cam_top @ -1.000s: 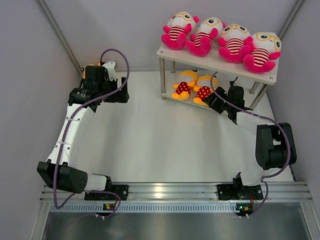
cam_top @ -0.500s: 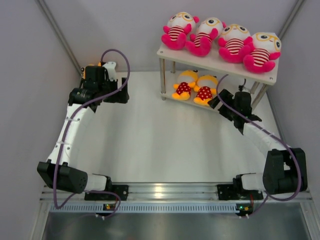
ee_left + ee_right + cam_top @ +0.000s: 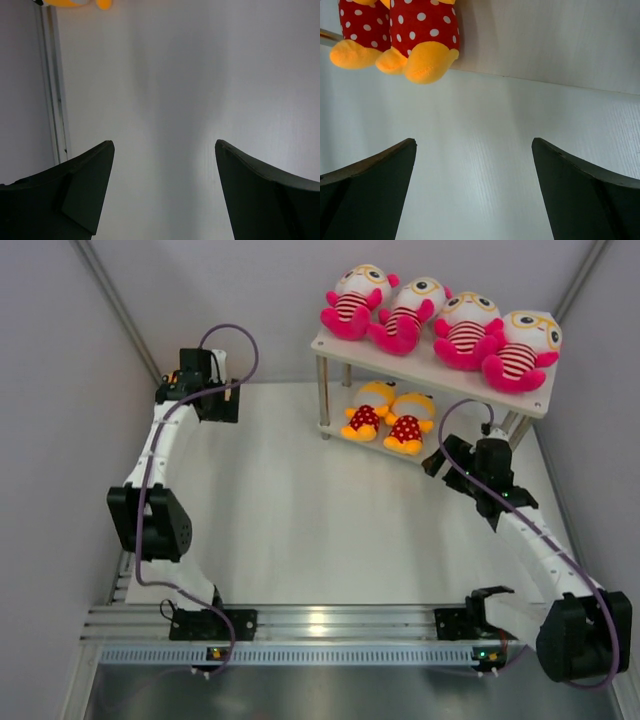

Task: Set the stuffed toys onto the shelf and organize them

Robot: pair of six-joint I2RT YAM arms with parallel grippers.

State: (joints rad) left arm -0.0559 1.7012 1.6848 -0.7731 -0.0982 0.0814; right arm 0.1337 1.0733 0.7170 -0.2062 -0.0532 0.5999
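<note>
4 pink toys (image 3: pixel 465 335) on shelf (image 3: pixel 430 368) top, 2 orange toys (image 3: pixel 408 425) below (touching). Left gripper (image 3: pixel 162 145) wide, empty; right gripper (image 3: pixel 472 142) likewise, beside shelf.

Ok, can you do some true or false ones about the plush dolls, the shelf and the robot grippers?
1. Four pink plush dolls with red-white striped bodies sit on the top board of the pale beige shelf. True.
2. Three dolls sit on the lower board. False: only two orange-yellow dolls with red dotted bodies show there.
3. The right gripper is holding a doll. False: it is open and empty, in front of the lower board.
4. The left gripper is open with nothing between its fingers. True.
</note>
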